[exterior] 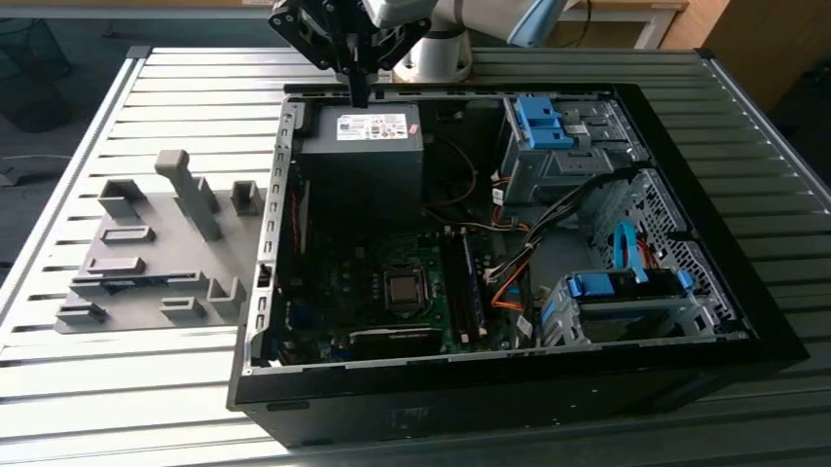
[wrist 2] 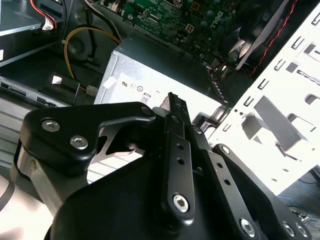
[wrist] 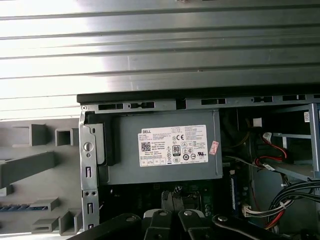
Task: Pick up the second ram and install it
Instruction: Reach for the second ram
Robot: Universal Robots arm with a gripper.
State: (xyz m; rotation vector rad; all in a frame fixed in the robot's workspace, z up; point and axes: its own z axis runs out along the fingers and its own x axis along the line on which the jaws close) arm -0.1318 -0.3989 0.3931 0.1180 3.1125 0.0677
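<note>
An open case point(exterior: 520, 413) lies on a slatted metal table point(exterior: 130, 389). The power supply point(exterior: 364, 165) sits directly under the gripper point(exterior: 358, 95), its white label point(exterior: 374, 125) facing up. Farther from the gripper, past the power supply, lies the motherboard point(exterior: 389, 292). Two blue drive cages point(exterior: 539, 122) point(exterior: 624, 287) stand at the exterior view's right of the gripper, with cables point(exterior: 509, 277) running between them. A grey fixture plate point(exterior: 143, 263) lies outside the case, at the exterior view's left of the gripper.

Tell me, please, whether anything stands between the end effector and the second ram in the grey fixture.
Yes: the end effector hangs over the power supply, and the case's side wall rises between it and the second ram in the grey fixture.
</note>
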